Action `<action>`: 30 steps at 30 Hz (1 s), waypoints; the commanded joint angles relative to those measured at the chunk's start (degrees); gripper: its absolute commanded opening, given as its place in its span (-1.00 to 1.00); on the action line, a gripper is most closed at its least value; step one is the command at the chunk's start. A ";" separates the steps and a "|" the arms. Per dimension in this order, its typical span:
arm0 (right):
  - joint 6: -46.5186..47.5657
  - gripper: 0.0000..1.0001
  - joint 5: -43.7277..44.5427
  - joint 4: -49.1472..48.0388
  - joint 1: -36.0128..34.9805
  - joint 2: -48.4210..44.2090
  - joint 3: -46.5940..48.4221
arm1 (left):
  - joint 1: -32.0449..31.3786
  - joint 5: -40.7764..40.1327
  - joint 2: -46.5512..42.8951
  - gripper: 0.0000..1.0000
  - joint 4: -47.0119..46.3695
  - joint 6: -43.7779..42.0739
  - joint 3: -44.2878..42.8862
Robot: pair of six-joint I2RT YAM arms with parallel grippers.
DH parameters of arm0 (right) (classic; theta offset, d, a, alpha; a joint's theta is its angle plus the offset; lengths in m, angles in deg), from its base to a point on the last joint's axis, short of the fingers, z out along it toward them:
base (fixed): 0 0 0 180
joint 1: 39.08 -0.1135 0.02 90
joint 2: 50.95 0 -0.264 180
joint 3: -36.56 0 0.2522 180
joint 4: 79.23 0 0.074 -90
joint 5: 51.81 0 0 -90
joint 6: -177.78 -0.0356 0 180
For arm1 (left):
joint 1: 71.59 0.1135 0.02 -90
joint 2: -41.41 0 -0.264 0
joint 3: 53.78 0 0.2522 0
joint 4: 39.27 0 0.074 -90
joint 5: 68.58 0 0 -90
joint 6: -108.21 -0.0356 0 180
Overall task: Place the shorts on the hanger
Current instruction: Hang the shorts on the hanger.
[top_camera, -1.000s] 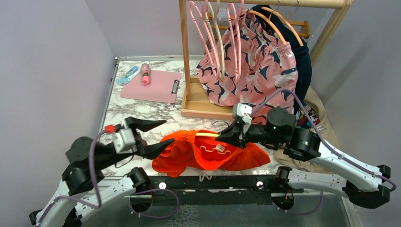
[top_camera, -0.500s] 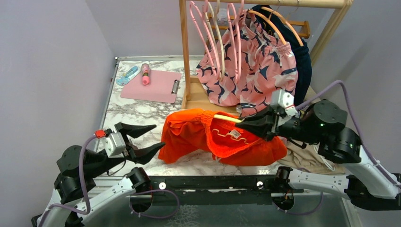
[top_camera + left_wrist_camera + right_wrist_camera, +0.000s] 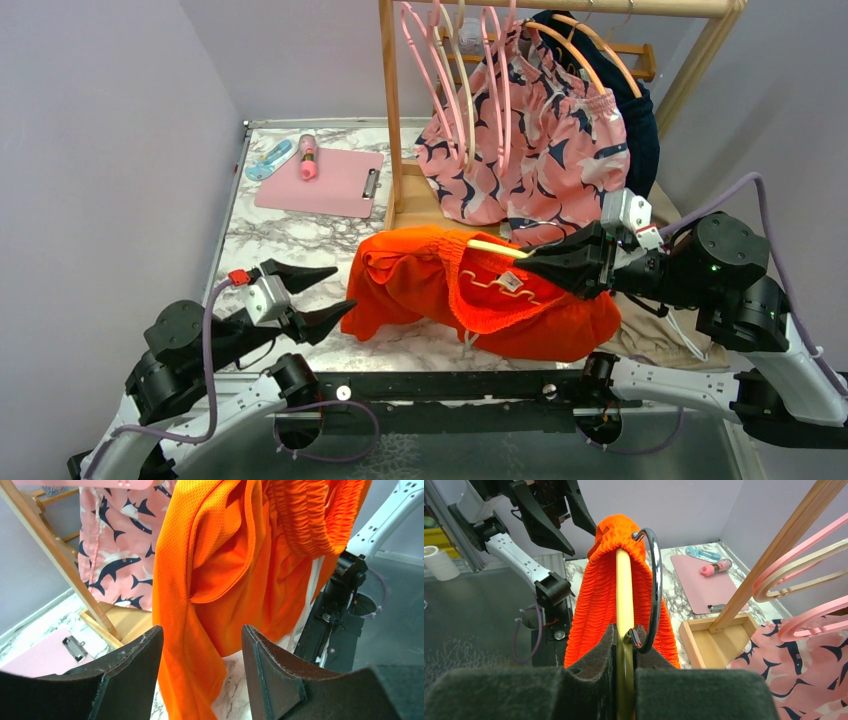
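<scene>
We record that the right gripper (image 3: pixel 532 265), pinching the hanger (image 3: pixel 490 246), has carried it up and rightward within the last second. The shorts (image 3: pixel 430 285) now hang draped over it at mid-frame, the left gripper (image 3: pixel 340 288) stands spread and empty at lower left, and we judge the placing not yet complete.

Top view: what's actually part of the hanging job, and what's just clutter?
Job: orange shorts, draped over the pale-yellow hanger; right claw, shut on the hanger; left claw, open, empty.
Clutter: pink clipboard, shark-print shorts, beige garment.
</scene>
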 commanded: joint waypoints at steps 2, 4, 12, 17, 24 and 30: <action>-0.39 -0.98 -1.65 -4.15 -0.05 -1.03 1.66 | -0.02 -2.87 1.93 0.20 0.05 -1.63 1.60; -0.64 -0.98 -2.26 -4.40 -0.09 -1.16 1.65 | 0.02 -2.24 2.90 0.18 -0.10 -1.91 1.87; -1.34 -0.98 -4.07 -4.91 -0.07 -1.29 2.12 | 0.02 -1.41 4.51 -0.07 -1.88 -2.83 3.88; -1.44 -0.98 -3.93 -4.85 -0.06 -1.60 1.86 | 0.02 -4.80 4.15 -0.79 -2.52 -3.59 4.95; -1.62 -0.98 -3.41 -5.12 -0.05 -2.31 0.94 | -0.02 -8.75 2.03 -1.00 -3.20 -2.61 5.95; -1.95 -0.98 -1.94 -6.88 -0.01 -4.01 -0.27 | 0.01 -10.51 1.95 -1.00 -3.19 -1.53 6.52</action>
